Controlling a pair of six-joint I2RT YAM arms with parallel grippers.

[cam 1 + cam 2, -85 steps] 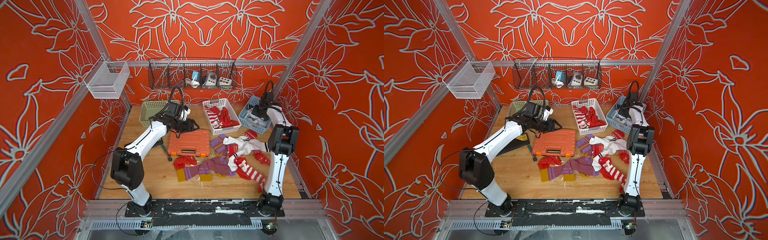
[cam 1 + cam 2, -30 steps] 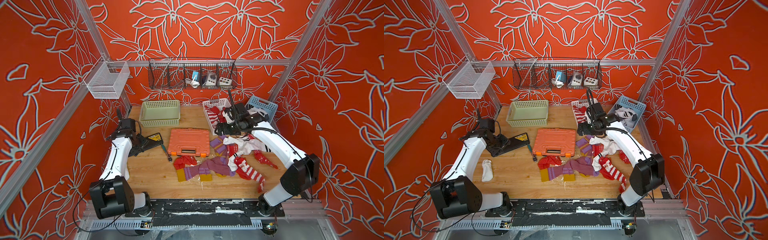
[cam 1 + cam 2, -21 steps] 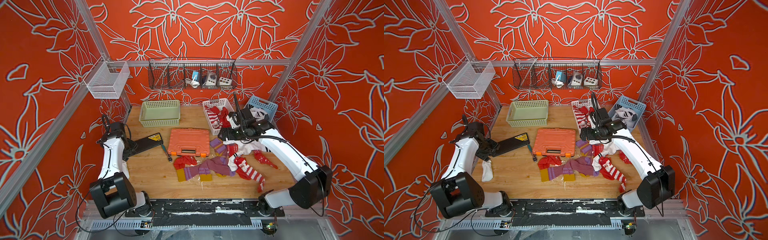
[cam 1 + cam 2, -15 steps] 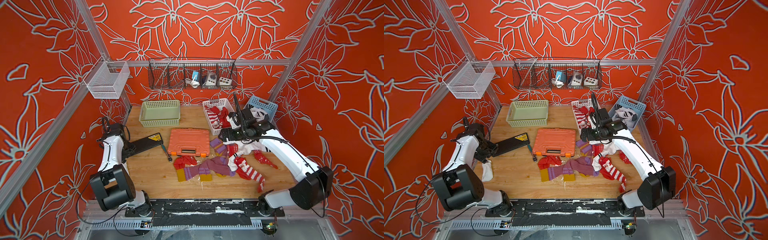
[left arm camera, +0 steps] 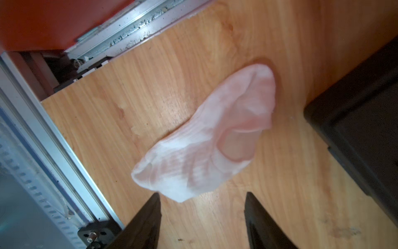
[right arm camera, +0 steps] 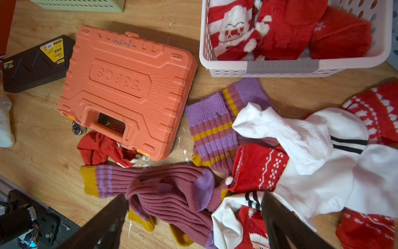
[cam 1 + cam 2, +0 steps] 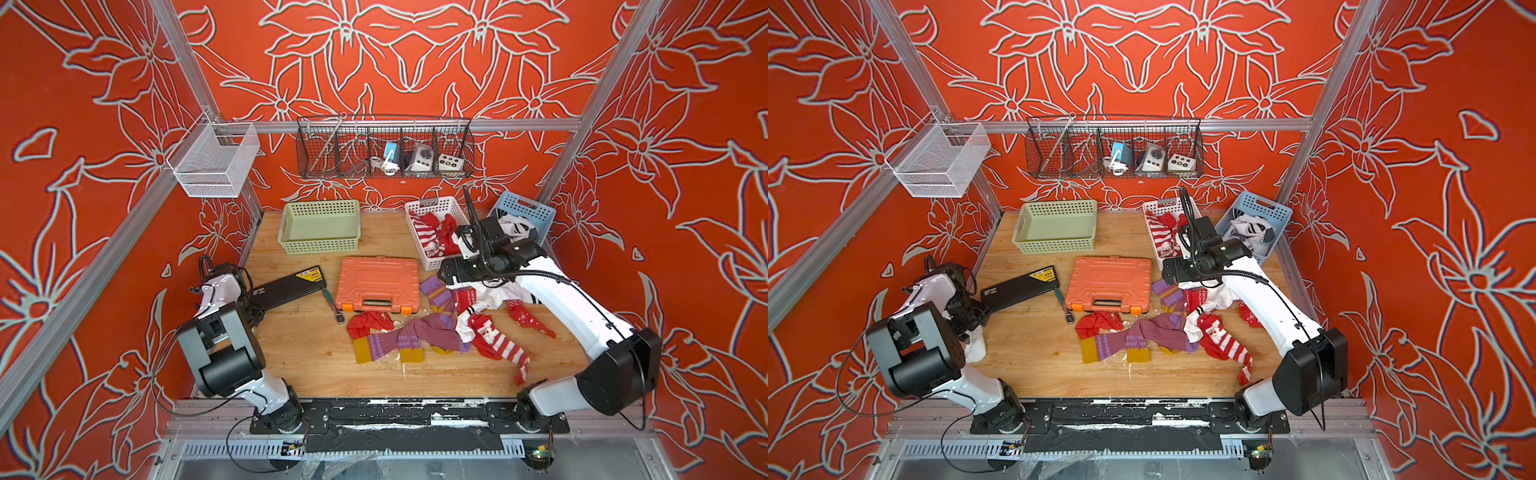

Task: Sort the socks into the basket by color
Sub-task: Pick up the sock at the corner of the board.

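White sock (image 5: 206, 138) is lying under our open, empty left end effector (image 5: 202, 194); our right end effector (image 6: 193, 193), wide open and empty, is hovering over tangled socks (image 6: 258, 168), risking a mixed-colour grab.

The left arm (image 7: 218, 293) and right arm (image 7: 573, 307) are white tubular links joined by boxy black motor housings, each mounted on a black base plate (image 7: 353, 417). Thin black cables (image 7: 153, 376) loop off the joints, a ribbed black hose (image 7: 540, 272) runs along the right arm, and the jaws are dark tapering wedges.
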